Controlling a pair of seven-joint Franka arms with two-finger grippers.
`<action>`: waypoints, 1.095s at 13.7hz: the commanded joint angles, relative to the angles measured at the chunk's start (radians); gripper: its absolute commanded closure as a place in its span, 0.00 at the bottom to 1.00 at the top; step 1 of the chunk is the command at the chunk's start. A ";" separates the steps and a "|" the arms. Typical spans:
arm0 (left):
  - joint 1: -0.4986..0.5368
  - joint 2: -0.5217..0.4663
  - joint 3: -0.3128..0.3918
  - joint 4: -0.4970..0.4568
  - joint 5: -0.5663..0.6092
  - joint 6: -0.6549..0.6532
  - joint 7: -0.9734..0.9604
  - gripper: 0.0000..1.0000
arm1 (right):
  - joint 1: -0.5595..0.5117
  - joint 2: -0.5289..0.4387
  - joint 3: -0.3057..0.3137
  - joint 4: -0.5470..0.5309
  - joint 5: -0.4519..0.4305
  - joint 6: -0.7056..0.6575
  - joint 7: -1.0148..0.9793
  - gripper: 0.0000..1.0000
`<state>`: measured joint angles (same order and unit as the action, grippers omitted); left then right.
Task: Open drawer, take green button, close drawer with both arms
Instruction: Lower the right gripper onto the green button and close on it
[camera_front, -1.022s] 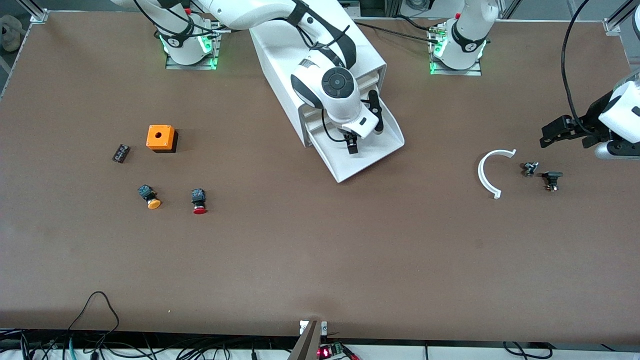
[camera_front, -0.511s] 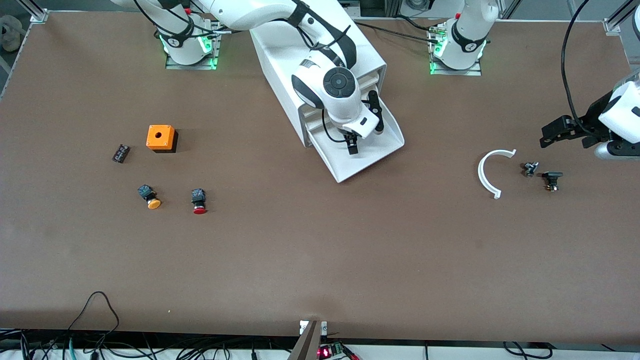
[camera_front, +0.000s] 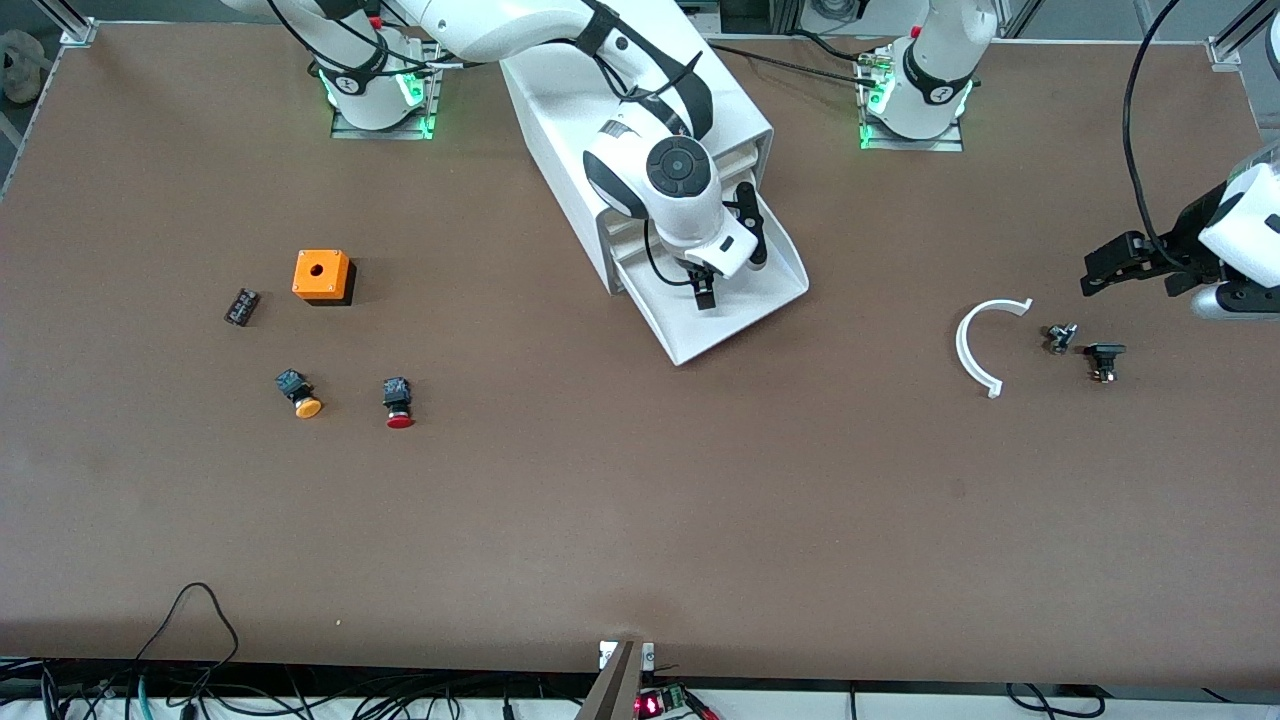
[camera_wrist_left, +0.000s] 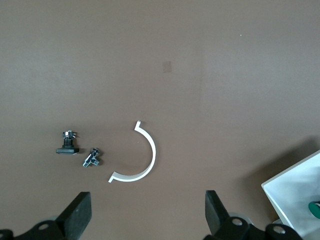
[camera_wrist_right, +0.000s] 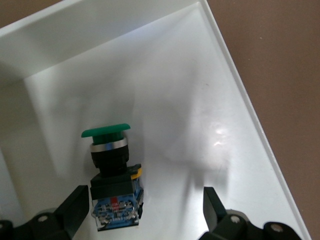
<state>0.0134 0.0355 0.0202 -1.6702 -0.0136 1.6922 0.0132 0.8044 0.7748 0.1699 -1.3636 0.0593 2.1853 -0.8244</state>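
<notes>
Over the pulled-out drawer (camera_front: 735, 300) in the front view, the right gripper (camera_front: 705, 290) hangs low, so we're at the take-the-button step. The left gripper (camera_front: 1110, 268) waits above the table by a white curved piece (camera_front: 975, 345).

Left wrist view: fingers (camera_wrist_left: 77, 215) spread wide, nothing between them.

Right wrist view: the green button (camera_wrist_right: 112, 175) lies in the drawer, fingers (camera_wrist_right: 75, 207) apart and probably straddling it, hard to say. Next move calls for dropping a bit and closing on the black body.
</notes>
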 joint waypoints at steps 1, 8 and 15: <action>-0.003 0.017 0.001 0.037 0.021 -0.025 -0.010 0.00 | 0.001 0.053 0.002 0.052 -0.019 -0.002 -0.001 0.00; -0.003 0.017 0.001 0.037 0.021 -0.025 -0.009 0.00 | -0.002 0.081 -0.001 0.106 -0.019 -0.002 -0.001 0.00; -0.003 0.018 0.001 0.035 0.021 -0.025 -0.010 0.00 | -0.011 0.073 -0.004 0.106 -0.015 -0.047 -0.004 0.00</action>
<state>0.0135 0.0361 0.0205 -1.6700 -0.0136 1.6921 0.0122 0.8003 0.8224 0.1662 -1.2926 0.0592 2.1690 -0.8244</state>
